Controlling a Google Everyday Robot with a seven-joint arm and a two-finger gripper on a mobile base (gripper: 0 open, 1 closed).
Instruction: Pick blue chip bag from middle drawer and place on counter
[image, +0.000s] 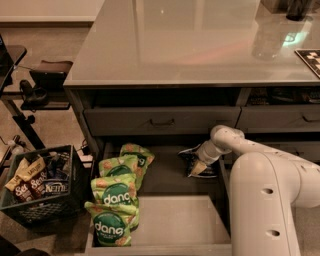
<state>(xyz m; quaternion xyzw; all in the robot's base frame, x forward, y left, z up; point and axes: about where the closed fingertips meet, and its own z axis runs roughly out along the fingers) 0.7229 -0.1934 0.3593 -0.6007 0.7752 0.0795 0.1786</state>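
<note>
The middle drawer (167, 176) is pulled open under the counter (190, 45), a glossy light grey top. The blue chip bag (187, 155) lies dark and crinkly at the drawer's right side, partly hidden by my arm. My gripper (199, 166) reaches down into the drawer from the right and sits right at the bag, on its near right part. A pale patch shows at the gripper's tip. I cannot tell whether the bag is lifted off the drawer floor.
Several green "dang" bags (115, 200) lie stacked at the drawer's left. The same open drawer (172, 222) reaches out in front. A black crate (40, 187) of snack bags sits on the floor at left. My white arm (270, 195) fills the lower right.
</note>
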